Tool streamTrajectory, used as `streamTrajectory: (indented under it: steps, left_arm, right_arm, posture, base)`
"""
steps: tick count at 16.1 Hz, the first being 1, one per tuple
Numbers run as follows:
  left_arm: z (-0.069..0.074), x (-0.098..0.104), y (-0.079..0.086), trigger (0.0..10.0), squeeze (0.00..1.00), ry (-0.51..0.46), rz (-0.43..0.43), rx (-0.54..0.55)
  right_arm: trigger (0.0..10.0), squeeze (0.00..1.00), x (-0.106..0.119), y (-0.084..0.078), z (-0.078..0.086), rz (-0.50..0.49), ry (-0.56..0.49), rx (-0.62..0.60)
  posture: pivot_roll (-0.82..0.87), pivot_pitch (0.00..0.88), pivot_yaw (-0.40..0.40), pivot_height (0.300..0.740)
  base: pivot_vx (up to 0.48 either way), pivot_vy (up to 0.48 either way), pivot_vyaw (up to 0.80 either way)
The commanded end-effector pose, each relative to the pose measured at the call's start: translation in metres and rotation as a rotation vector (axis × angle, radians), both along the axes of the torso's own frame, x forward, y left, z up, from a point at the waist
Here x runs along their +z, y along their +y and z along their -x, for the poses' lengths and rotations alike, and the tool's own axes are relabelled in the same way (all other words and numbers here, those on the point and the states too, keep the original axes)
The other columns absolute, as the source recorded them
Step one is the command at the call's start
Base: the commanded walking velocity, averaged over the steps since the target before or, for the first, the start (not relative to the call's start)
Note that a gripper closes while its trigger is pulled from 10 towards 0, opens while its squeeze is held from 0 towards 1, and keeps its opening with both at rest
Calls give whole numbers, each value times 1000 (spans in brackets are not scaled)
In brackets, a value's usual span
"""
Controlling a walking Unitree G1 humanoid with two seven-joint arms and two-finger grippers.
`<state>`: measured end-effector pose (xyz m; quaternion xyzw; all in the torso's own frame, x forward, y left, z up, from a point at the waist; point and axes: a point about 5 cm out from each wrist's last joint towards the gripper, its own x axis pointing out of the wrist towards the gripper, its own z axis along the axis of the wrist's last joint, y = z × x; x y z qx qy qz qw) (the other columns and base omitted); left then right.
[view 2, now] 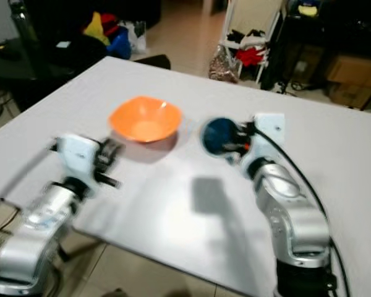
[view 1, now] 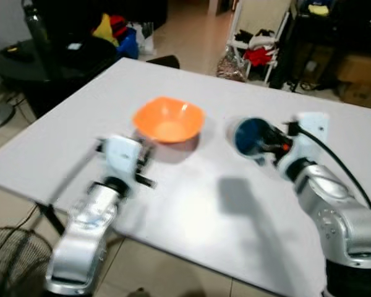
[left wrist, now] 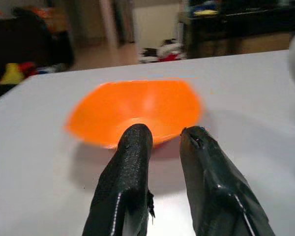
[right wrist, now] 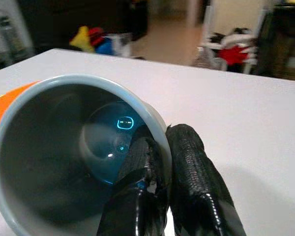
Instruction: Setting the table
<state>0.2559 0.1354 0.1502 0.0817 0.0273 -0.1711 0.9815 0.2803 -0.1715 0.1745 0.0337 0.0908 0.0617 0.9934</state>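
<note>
Head views first: we see a white table [view 1: 191, 210] with an orange bowl [view 1: 169, 119] nearer its far edge than its near edge, upright. Just beside it hangs in the air a blue cup [view 1: 250, 137], tipped so its mouth faces us, held by our right gripper [view 1: 267, 143]. Our left gripper [view 1: 142, 166] hovers over the table just on the near side of the bowl, apart from it. Both silver arms reach in from the near edge. Beyond the far edge we see clutter on the floor [view 1: 191, 37]: a white rack [view 1: 255, 46] with red cloth, cardboard boxes [view 1: 358, 83], a dark round side table [view 1: 25, 59] past the left corner.

Left wrist view: 2 black fingers [left wrist: 130, 172] spread a little, nothing between them, tips pointing at the orange bowl [left wrist: 137, 105] close ahead on the white top.

Right wrist view: fingers [right wrist: 196, 187] pinch the cup's rim [right wrist: 157, 123], 1 inside the cup and 1 outside. Cup interior is dark blue and glossy, the outer rim pale grey-blue. We see an orange sliver of the bowl [right wrist: 5, 105] beside the cup. Frames are a bit blurred.
</note>
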Motion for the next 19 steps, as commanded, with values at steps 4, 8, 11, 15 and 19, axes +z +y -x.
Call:
streamTrajectory:
  steps: [4, 8, 11, 15, 19]
  left_arm:
    - [1, 9, 13, 10000, 0, -33, -30, 30]
    - [10, 19, 27, 10000, 0, -52, -46, 11]
    - [9, 23, 37, 10000, 0, -52, -92, -38]
    - [10, 34, 43, 10000, 0, 4, -175, -266]
    - [15, 37, 36, 10000, 0, 96, -203, -470]
  right_arm:
    - [10000, 0, 2, 12, -2, -5, 11, 83]
    - [10000, 0, 11, 17, -10, -53, 109, 207]
    - [10000, 0, 22, 17, -29, -12, 106, 265]
    - [10000, 0, 31, 24, -69, 131, 264, 452]
    - [10000, 0, 12, 26, -93, 152, 442, 481]
  posture:
    - [165, 0, -47, 727]
    - [173, 0, -49, 727]
    - [177, 0, -41, 727]
    - [174, 0, -29, 727]
    - [183, 0, -21, 727]
  base:
    - [316, 0, -572]
    - [73, 0, 0]
    - [0, 0, 0]
    - [0, 0, 0]
    - [0, 0, 0]
